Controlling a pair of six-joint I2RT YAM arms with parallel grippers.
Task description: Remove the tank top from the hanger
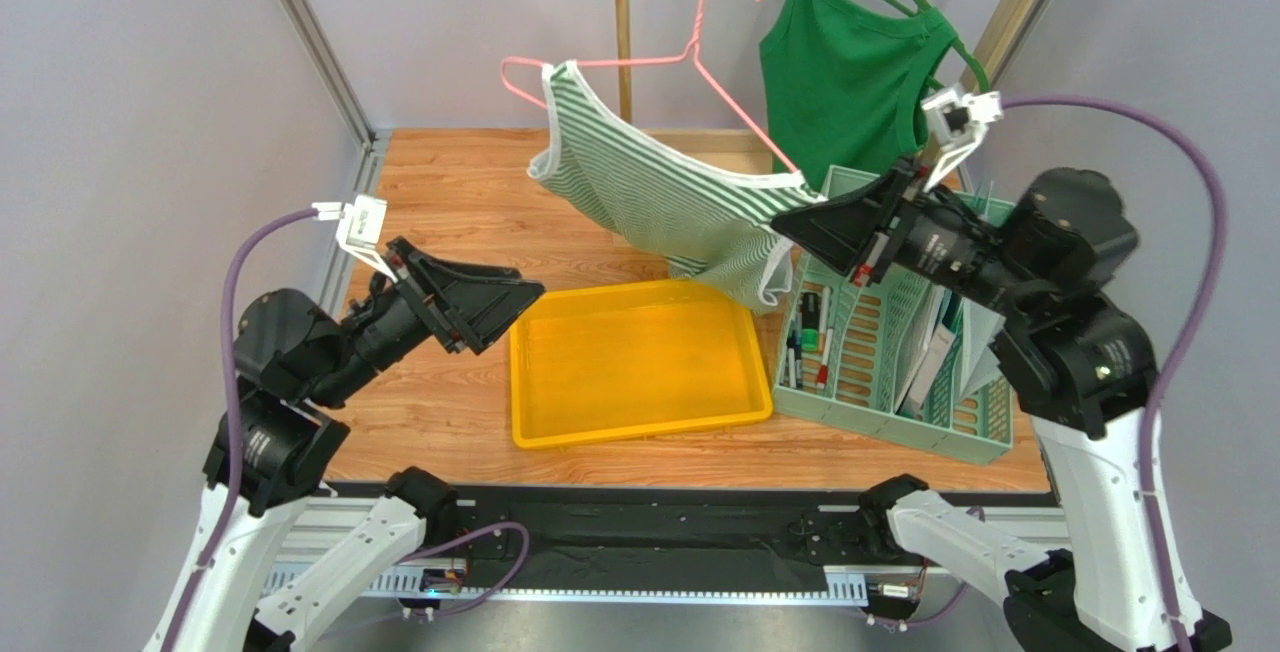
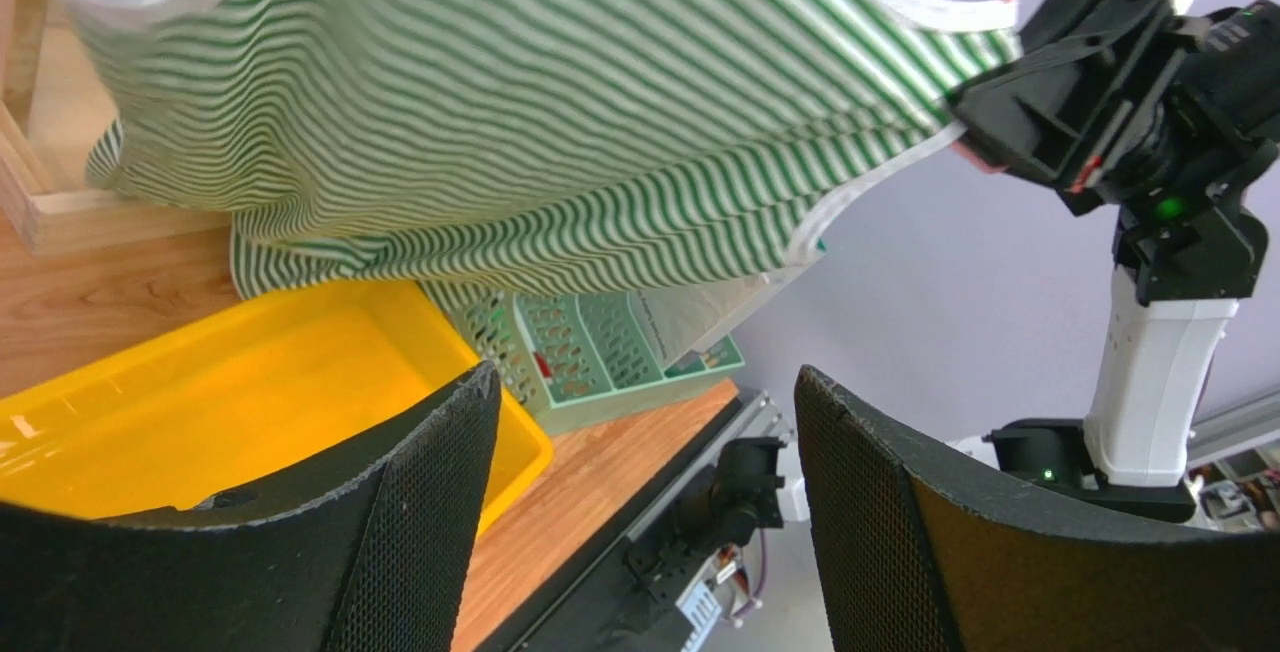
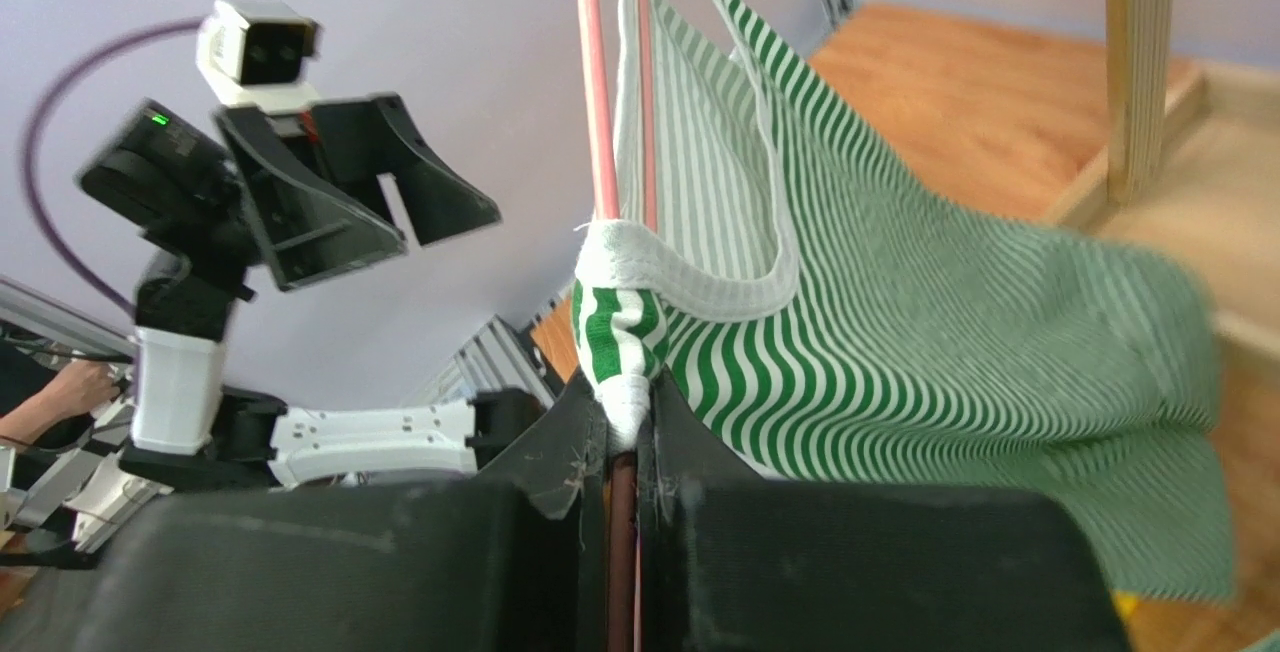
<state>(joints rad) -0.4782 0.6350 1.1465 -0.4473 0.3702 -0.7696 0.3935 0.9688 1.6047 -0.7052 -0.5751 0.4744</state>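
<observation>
Tank top (image 1: 661, 210) is hanging slantwise on the pink hanger (image 1: 706, 52). The right pincer (image 1: 784, 217) is clamping its strap, and the left pincer (image 1: 523, 295) is hovering open and empty. The pull should be sliding the strap onto the wire's end.

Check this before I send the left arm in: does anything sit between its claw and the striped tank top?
Nothing visible. The open left claw faces the striped tank top across bare air; the yellow tray lies below, and the right claw pinches the strap beyond.

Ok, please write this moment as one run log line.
left gripper: open | right gripper: shut on tank top strap | hanger: tilted
</observation>
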